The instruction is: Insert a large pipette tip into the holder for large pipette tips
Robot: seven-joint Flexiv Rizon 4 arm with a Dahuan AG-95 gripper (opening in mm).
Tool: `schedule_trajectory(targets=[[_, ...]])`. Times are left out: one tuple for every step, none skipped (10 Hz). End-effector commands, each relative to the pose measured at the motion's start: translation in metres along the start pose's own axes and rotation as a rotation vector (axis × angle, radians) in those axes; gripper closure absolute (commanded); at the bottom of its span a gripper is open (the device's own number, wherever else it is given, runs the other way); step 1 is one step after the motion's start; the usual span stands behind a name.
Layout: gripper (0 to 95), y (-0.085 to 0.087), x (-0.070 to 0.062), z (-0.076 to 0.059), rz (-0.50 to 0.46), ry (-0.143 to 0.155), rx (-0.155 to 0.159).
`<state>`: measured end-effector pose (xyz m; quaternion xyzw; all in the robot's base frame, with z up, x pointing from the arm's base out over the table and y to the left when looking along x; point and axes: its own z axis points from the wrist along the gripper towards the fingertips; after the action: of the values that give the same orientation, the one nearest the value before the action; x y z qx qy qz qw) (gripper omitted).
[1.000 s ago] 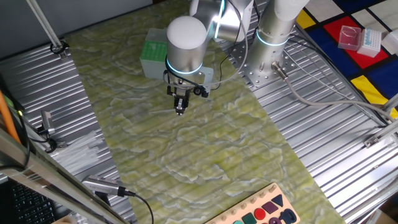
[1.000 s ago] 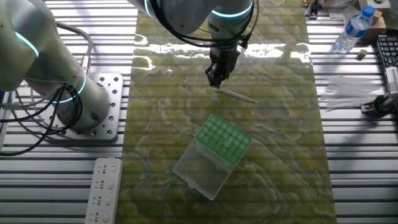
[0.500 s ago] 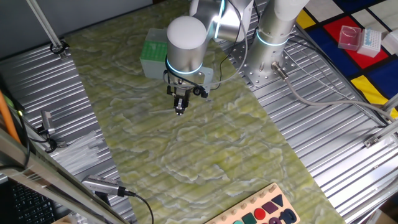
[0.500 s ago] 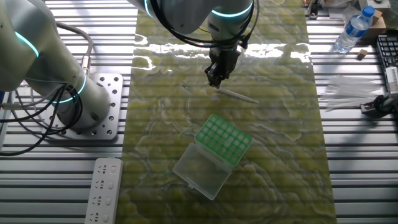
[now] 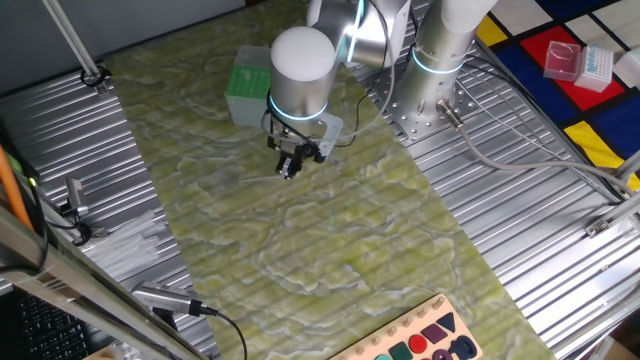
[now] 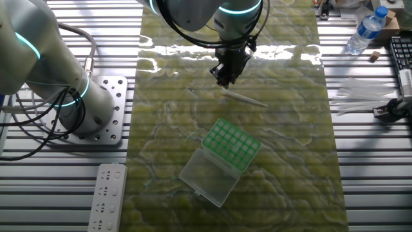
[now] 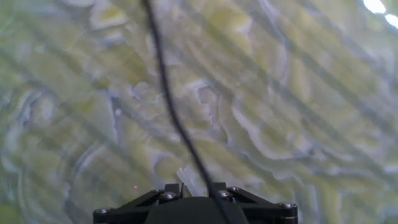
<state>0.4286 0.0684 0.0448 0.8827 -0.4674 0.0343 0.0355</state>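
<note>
The large pipette tip [image 6: 245, 98] is a thin clear sliver lying slantwise on the green mat; its left end reaches up to my gripper [image 6: 225, 81]. In the hand view, my gripper [image 7: 193, 185] has its jaws close together around a pale sliver [image 7: 185, 176] that looks like the tip's end. In one fixed view, my gripper [image 5: 288, 171] hangs tilted just above the mat. The holder for large pipette tips [image 6: 232, 143] [image 5: 244, 84] has a green gridded top and its clear lid [image 6: 207, 178] is folded open; it sits nearer the front of the mat. It is partly hidden behind the arm.
A red box [image 5: 562, 60] and a blue-and-white box [image 5: 597, 64] stand far right on coloured tiles. A water bottle [image 6: 364, 29] and a bag of clear tips [image 6: 359, 96] lie right of the mat. The robot base [image 6: 98, 109] and a power strip [image 6: 108, 196] are on the left.
My gripper has turned a little in place, its fingertips staying about as far above the mat. The tip's far end still rests on the mat in about the same place.
</note>
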Motion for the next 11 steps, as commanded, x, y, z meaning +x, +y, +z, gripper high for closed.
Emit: schedule_trajectory(targets=[[76.0, 0.000, 0.000, 0.002, 0.075, 0.005, -0.003], [76.0, 0.000, 0.000, 0.002, 0.070, 0.007, -0.007], [76.0, 0.001, 0.000, 0.002, 0.080, 0.012, -0.012], [76.0, 0.003, 0.000, 0.002, 0.096, 0.020, -0.017], [76.0, 0.005, 0.001, 0.002, 0.131, 0.028, -0.022], [76.0, 0.010, 0.005, 0.001, 0.235, 0.033, -0.026], [76.0, 0.014, 0.008, 0.000, 0.325, 0.032, -0.028], [95.0, 0.017, 0.010, -0.001, 0.473, 0.038, -0.032], [95.0, 0.018, 0.011, -0.002, 0.564, 0.034, -0.033], [95.0, 0.018, 0.011, -0.002, 0.672, 0.035, -0.037], [76.0, 0.018, 0.011, -0.001, 0.789, 0.032, -0.038]])
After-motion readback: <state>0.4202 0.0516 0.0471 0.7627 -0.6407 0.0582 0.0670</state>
